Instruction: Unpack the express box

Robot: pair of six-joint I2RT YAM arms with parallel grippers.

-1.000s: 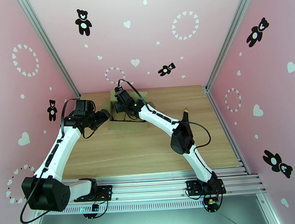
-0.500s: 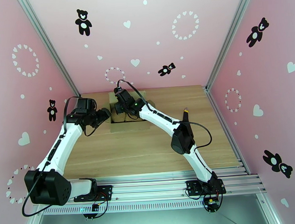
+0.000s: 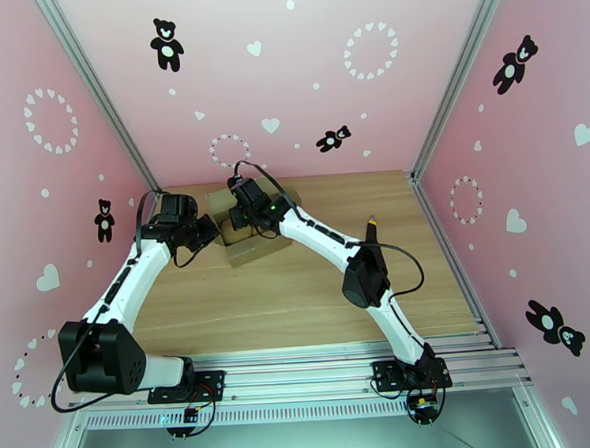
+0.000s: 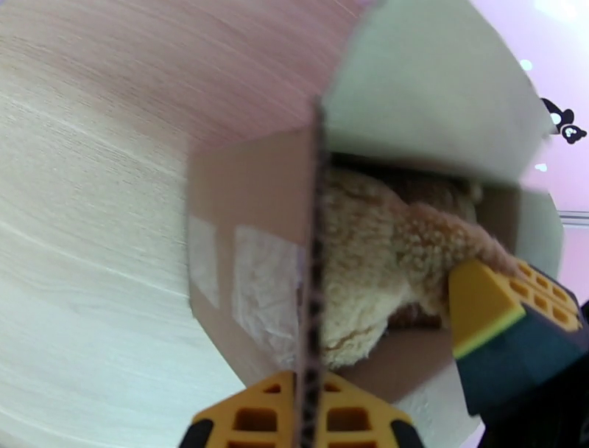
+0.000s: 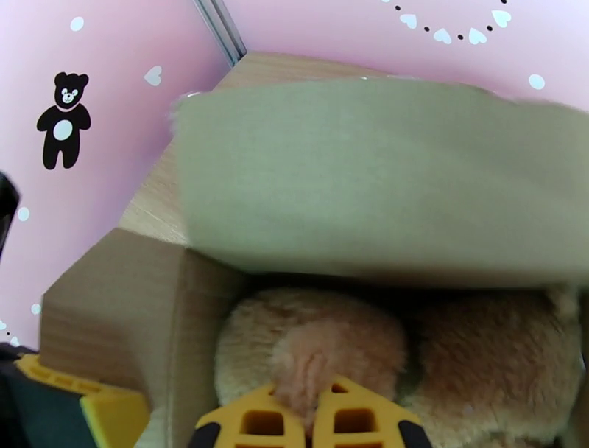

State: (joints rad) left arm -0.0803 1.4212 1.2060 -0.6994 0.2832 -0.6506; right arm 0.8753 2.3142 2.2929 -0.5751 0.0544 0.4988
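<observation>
Two robot arms meet over an open express box (image 3: 253, 251), which sits askew slightly left of centre on the wooden table (image 3: 315, 299), close to the pink back wall (image 3: 287, 79). The left gripper (image 4: 309, 413) is clamped on the upright cardboard edge of the box's left wall, one yellow finger on each side of the corrugated rim. The right gripper (image 5: 318, 401) reaches down inside the box, its fingers pinched shut on a small tuft or limb of the tan plush toy (image 5: 324, 346) that is packed there. Which part of the toy it has is hard to tell.

A broad flap (image 5: 383, 177) leans over the opening on the far side and shades the toy beneath it. Clear tape shows on the outside of the wall that the left gripper holds.

The step in hand appears to be the extraction itself, with the lid open and one arm bracing the carton while the other takes hold of the contents. The toy lies inside, not yet lifted.

The next move likely calls for a straight upward pull by the right arm while the left pins the box down. The grip is on soft fur, so it could slip, and the overhanging flap may snag the toy on the way out.
</observation>
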